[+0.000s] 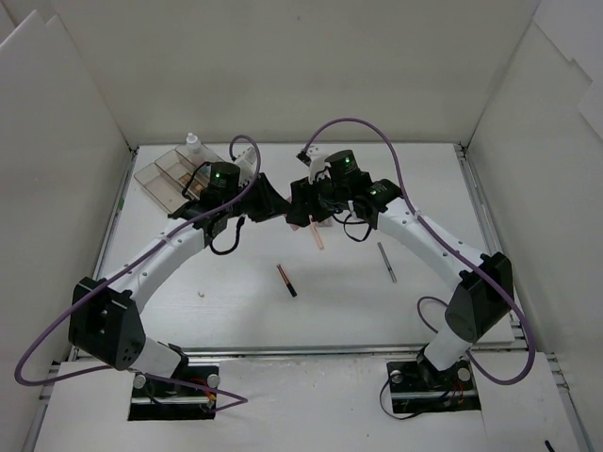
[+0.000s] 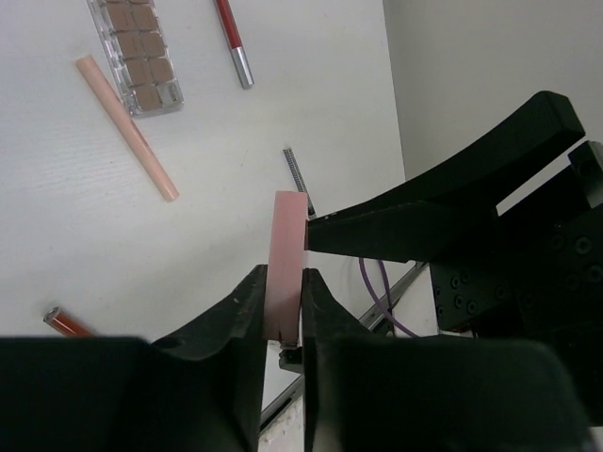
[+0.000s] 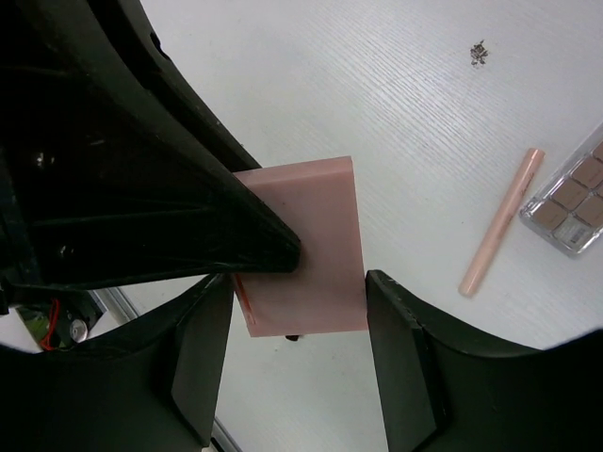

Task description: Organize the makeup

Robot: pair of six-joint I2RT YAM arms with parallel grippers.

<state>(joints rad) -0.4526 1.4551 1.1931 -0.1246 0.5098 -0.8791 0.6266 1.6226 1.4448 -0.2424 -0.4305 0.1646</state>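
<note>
My left gripper (image 2: 283, 275) is shut on a pink square pad (image 2: 287, 231) and holds it edge-up above the table. In the right wrist view the pad (image 3: 316, 235) is still gripped between my right gripper's (image 3: 300, 282) fingers, with a left finger pressed on its face. The two grippers meet mid-table in the top view, left (image 1: 271, 201) and right (image 1: 300, 202). A brown eyeshadow palette (image 2: 137, 52), a pale pink pencil (image 2: 127, 127) and a red pencil with a silver cap (image 2: 233, 42) lie below. Another red pencil (image 1: 286, 280) and a grey pencil (image 1: 386, 262) lie nearer the front.
The clear compartmented box (image 1: 184, 174) stands at the back left with a small white bottle (image 1: 193, 141) behind it. White walls enclose the table on three sides. A small white speck (image 1: 203, 295) lies at the front left.
</note>
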